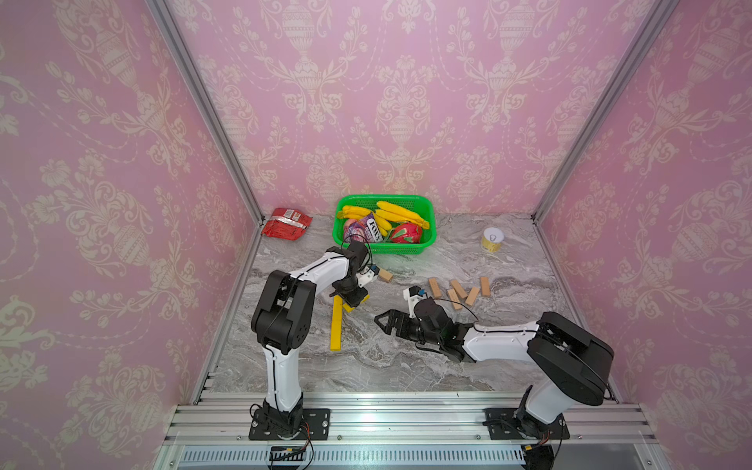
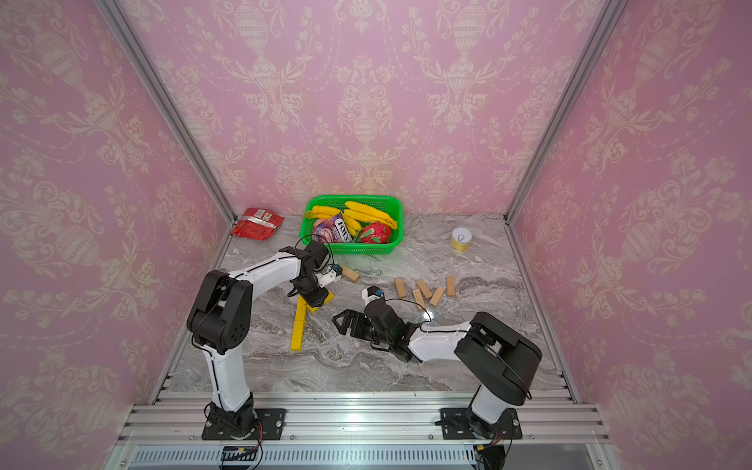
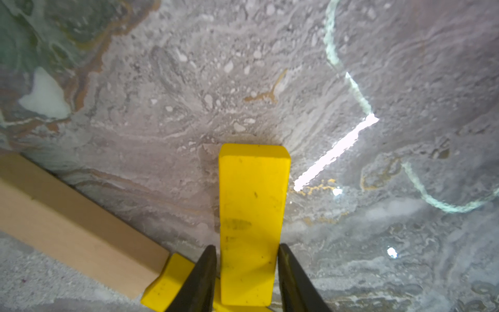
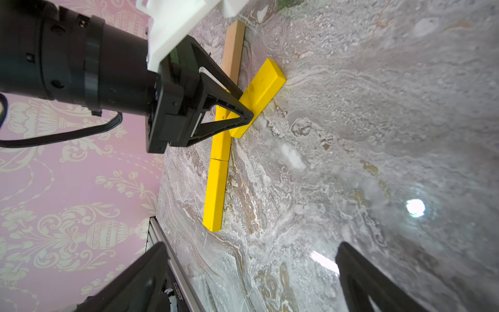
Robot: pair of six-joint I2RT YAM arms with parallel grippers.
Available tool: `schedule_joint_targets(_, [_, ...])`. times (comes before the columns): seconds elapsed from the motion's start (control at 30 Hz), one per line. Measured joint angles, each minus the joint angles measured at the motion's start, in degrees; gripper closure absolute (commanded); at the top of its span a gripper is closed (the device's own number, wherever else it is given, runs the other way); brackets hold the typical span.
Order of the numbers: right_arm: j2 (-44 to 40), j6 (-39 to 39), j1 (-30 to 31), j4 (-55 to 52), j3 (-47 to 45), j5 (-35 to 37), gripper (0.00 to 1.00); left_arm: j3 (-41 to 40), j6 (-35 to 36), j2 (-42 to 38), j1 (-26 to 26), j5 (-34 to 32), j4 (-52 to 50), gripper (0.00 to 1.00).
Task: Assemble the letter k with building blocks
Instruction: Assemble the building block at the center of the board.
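Observation:
Two yellow building blocks (image 1: 335, 325) lie end to end as a stem. In the right wrist view a tan block (image 4: 233, 51) continues that line at the far end. A third yellow block (image 3: 252, 205) slants off the stem. My left gripper (image 3: 247, 247) straddles the slanted block near its stem end. Its jaws are open, with a thin gap at one finger. The slanted block (image 4: 266, 83) lies flat on the table. My right gripper (image 4: 251, 245) stands wide open and empty, low over the table to the right of the stem (image 2: 299, 325). Several loose tan blocks (image 1: 458, 289) lie behind it.
One tan block (image 1: 385, 276) lies alone beside the left wrist. A green basket (image 1: 390, 249) with bananas, a sweets bag and a dragon fruit stands at the back. A red packet (image 1: 286, 223) lies back left, a yellow tin (image 1: 492, 239) back right.

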Motion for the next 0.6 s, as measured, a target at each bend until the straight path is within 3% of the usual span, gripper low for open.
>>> schedule_joint_targets(0.6, [0.0, 0.0, -0.07, 0.02, 0.0, 0.0, 0.0, 1.68, -0.04, -1.11, -1.16, -0.07, -1.64, 0.56])
